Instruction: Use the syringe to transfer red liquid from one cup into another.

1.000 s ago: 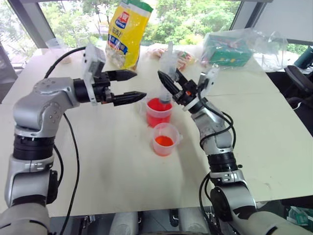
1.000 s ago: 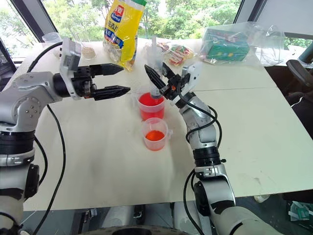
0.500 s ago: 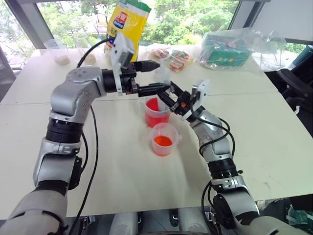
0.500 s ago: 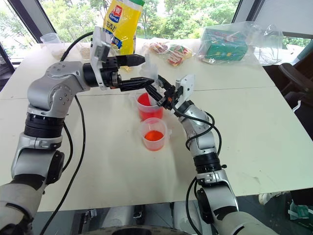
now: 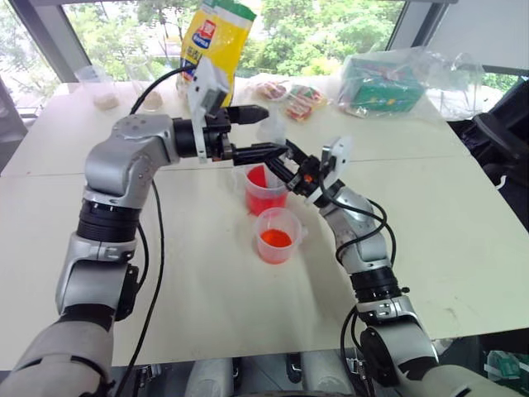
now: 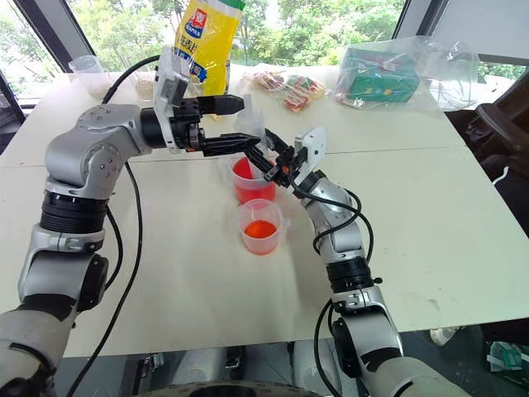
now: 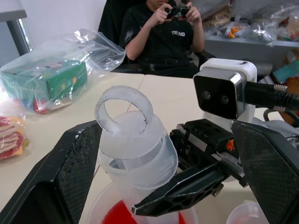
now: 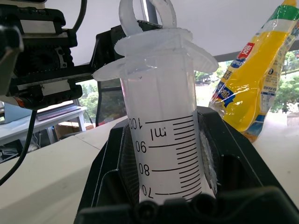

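My right gripper (image 6: 263, 159) is shut on the barrel of the clear syringe (image 8: 163, 130), which it holds upright over the taller cup (image 5: 264, 192) of red liquid (image 7: 117, 217). The syringe's lower end points down into that cup and is hidden behind the fingers. My left gripper (image 5: 258, 131) is open and level. Its fingers (image 7: 70, 172) stand on either side of the plunger's ring top (image 7: 125, 112) without touching it. A shorter cup (image 5: 277, 236) of orange-red liquid stands just in front of the taller one.
A yellow bag (image 5: 216, 50) stands at the back of the white table (image 5: 207, 273). A green box in a plastic bag (image 5: 384, 83), snack packets (image 5: 293, 95) and small cups of powder (image 5: 101, 87) lie beside it. A seated person (image 7: 163, 32) is beyond the table.
The whole view has barely shifted. My left gripper has come right to the syringe, its open fingers now flanking the plunger top. The right gripper keeps its hold over the taller cup.
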